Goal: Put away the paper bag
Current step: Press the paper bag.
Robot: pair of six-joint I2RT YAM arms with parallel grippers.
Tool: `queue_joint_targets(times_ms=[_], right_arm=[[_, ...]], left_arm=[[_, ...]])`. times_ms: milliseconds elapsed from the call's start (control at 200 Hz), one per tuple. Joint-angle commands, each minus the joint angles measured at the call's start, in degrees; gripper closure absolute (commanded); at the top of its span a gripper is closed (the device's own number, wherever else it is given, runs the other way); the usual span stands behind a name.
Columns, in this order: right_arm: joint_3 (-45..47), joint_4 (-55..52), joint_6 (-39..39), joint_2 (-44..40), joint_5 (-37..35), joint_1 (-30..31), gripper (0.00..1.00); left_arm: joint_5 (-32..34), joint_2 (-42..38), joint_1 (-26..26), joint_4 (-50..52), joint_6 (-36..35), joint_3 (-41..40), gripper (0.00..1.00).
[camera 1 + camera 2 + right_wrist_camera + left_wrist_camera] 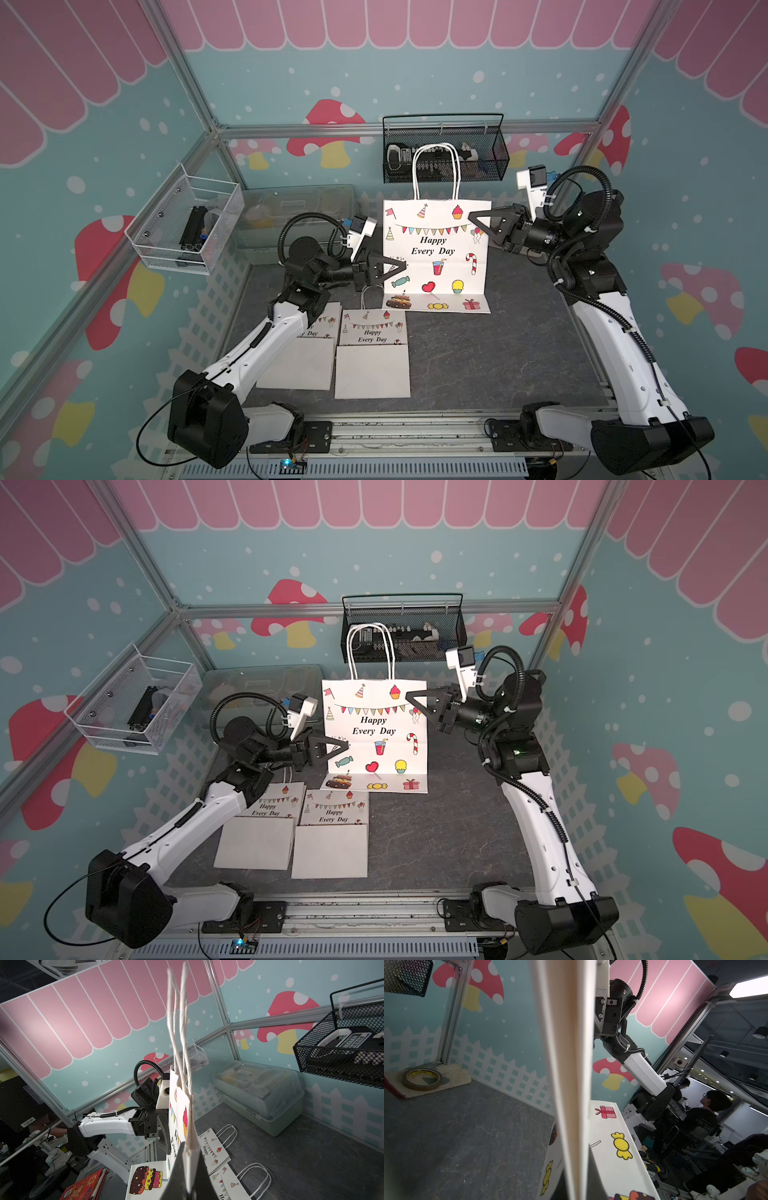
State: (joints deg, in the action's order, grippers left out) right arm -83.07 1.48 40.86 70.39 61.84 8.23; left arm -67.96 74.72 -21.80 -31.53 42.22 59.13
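Observation:
The white paper bag, printed "Happy Every Day", is held upright and flattened in the air above the table, handles up. Its bottom flap sticks out forward above the table. My left gripper is shut on the bag's left edge, low down. My right gripper is shut on its right edge near the top. In the left wrist view the bag's edge runs between the closed jaws of the left gripper. The right wrist view shows the bag pinched in the right gripper.
Two folded paper bags lie flat at the front left, under my left arm. A black mesh basket hangs on the back wall, a white wire basket on the left wall. A clear lidded box sits back left.

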Motion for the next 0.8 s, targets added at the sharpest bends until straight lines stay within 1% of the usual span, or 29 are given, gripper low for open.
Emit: queue_joint_targets(times_ms=[0, 85, 90, 105, 115, 145, 190, 250, 275, 325, 460, 555, 705, 765, 785, 795], right_arm=[[3.2, 1.7, -0.4, -2.5, 2.2, -0.2, 0.85], [5.7, -3.0, -4.4, -4.5, 3.2, -0.2, 0.59], [5.9, -3.3, -4.4, -4.5, 3.3, -0.1, 0.56], [6.3, -4.0, -5.2, -4.8, 3.4, -0.2, 0.54], [6.7, -4.4, -5.4, -5.0, 3.6, -0.1, 0.49], [7.7, -5.1, -6.1, -5.6, 3.8, -0.1, 0.42], [9.5, -5.3, -6.4, -6.7, 4.4, -0.1, 0.36], [11.3, -5.3, -6.4, -7.6, 5.1, 0.1, 0.34], [11.9, -5.4, -6.4, -7.9, 5.2, 0.1, 0.36], [12.8, -5.6, -6.5, -8.5, 5.5, 0.3, 0.48], [13.9, -7.8, -7.9, -9.2, 5.6, 0.7, 0.75], [14.2, -8.3, -8.2, -9.4, 5.2, 0.7, 0.87], [14.3, -7.9, -7.7, -9.8, 4.0, 0.7, 0.99], [14.8, -6.2, -6.7, -9.9, 3.9, 0.7, 1.00], [15.0, -5.5, -6.2, -9.9, 3.8, 0.6, 1.00], [15.1, -5.1, -5.8, -9.9, 3.8, 0.6, 1.00]], left_arm=[[1.0, -0.4, -0.1, -2.8, 2.1, 1.1, 1.00], [1.5, -0.2, -0.1, -8.6, 6.2, 0.6, 1.00], [1.5, -0.1, -0.1, -8.9, 6.5, 0.6, 1.00], [1.6, -0.2, -0.1, -9.9, 7.2, 0.6, 1.00], [1.6, -0.1, -0.1, -10.3, 7.6, 0.6, 1.00], [1.8, 0.0, -0.1, -11.9, 8.8, 0.6, 1.00], [1.9, 0.2, -0.1, -14.1, 10.6, 0.5, 1.00], [1.9, 0.5, -0.1, -16.2, 12.3, 0.5, 1.00], [2.0, 0.5, -0.1, -16.6, 12.7, 0.4, 1.00], [1.9, 0.7, -0.1, -16.6, 12.8, 0.4, 1.00], [1.5, 1.1, -0.1, -15.9, 12.4, 0.5, 1.00], [0.8, 1.3, -0.1, -14.4, 11.5, 0.5, 1.00], [0.1, 1.3, -0.1, -7.6, 7.2, 1.0, 0.99], [-0.1, 1.2, -0.1, -5.1, 5.4, 1.3, 0.94], [-0.3, 1.3, -0.1, -4.5, 5.0, 1.4, 0.91], [-0.3, 1.4, -0.1, -4.1, 4.9, 1.4, 0.88]])
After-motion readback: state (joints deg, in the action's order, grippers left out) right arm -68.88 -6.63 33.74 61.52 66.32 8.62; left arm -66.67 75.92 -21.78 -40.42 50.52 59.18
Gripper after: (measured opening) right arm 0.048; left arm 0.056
